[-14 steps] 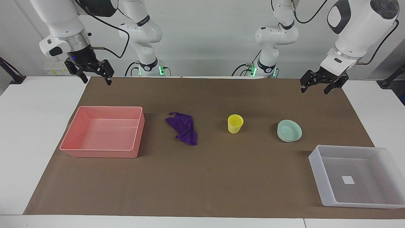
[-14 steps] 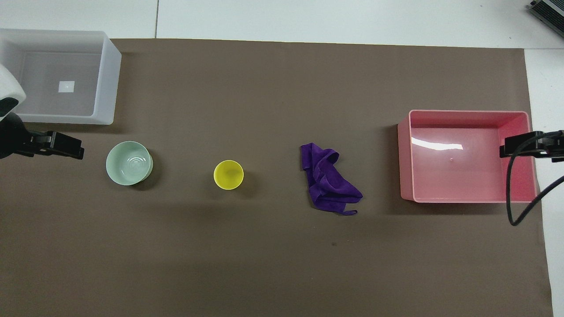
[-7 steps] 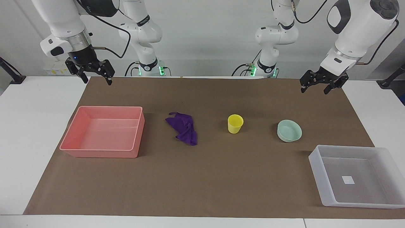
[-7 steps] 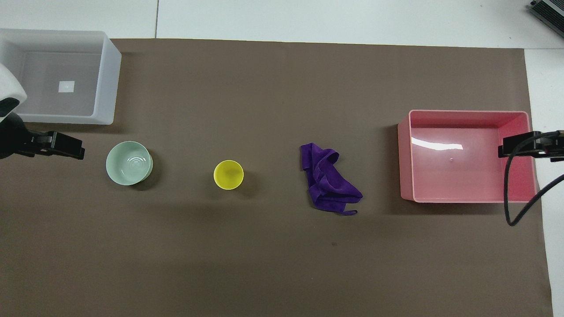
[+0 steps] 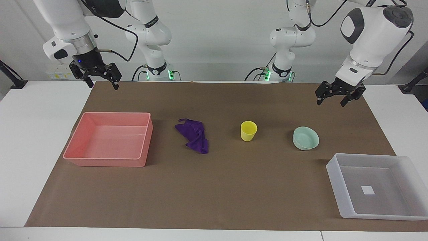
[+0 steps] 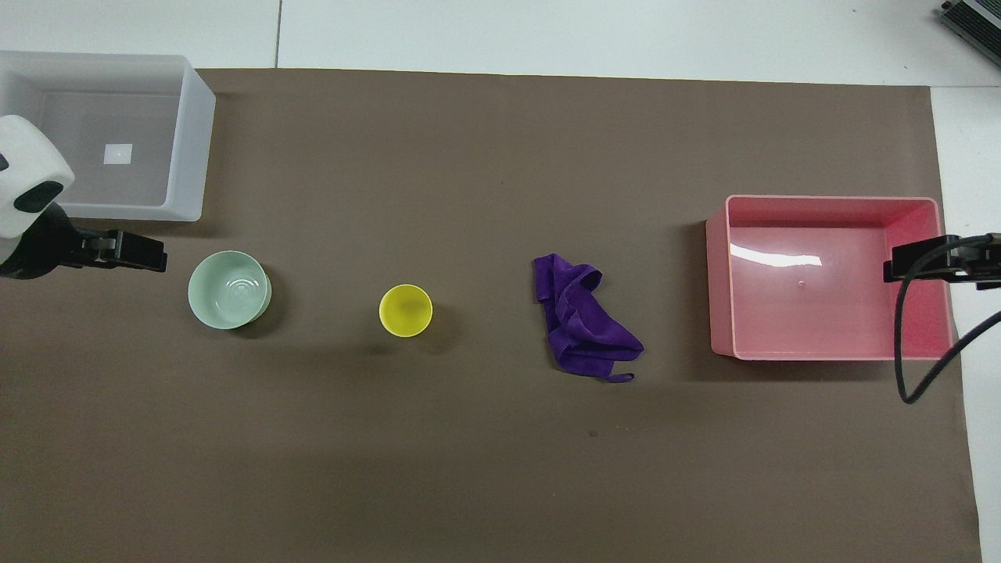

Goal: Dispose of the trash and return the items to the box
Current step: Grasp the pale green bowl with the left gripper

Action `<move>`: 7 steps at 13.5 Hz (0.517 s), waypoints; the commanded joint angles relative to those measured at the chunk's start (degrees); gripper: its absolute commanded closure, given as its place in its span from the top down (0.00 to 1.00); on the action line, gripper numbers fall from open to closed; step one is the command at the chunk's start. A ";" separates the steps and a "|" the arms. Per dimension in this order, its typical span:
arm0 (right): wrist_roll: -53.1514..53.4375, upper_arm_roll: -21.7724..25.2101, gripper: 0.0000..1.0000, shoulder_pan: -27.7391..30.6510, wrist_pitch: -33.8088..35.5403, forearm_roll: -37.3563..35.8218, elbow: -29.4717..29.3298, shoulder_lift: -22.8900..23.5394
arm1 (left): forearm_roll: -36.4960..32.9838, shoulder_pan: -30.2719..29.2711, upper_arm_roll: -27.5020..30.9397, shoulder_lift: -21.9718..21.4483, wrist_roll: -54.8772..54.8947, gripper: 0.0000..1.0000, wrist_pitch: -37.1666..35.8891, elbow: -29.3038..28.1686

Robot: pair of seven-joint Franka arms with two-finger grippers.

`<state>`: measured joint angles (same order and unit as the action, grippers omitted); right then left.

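The purple rag lies crumpled on the brown mat, between the pink tray and the yellow cup. The mint-green bowl sits beside the cup, toward the left arm's end. The translucent box with its white label stands farther from the robots than the bowl. My left gripper is open and empty, raised over the mat near the bowl. My right gripper is open and empty, raised over the pink tray at the right arm's end. The overhead view shows the rag, cup, bowl, box, left gripper and right gripper.
A pink rectangular tray stands at the right arm's end of the mat, also in the overhead view. The brown mat covers most of the white table. A black cable hangs from the right arm.
My left gripper has dropped lower and moved a little toward the bowl. The right gripper has barely moved. The objects have not moved.
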<state>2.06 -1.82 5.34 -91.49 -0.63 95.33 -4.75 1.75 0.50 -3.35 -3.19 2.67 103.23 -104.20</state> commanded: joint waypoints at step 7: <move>0.92 -0.29 1.00 0.11 0.96 0.54 0.21 -1.14 | -1.23 -1.20 0.19 1.07 -0.30 1.00 21.37 -16.20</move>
<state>2.06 -1.84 5.33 -91.45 -0.63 95.28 -5.15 1.61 0.03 -2.97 -2.40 2.67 119.72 -116.94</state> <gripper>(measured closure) 0.000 0.000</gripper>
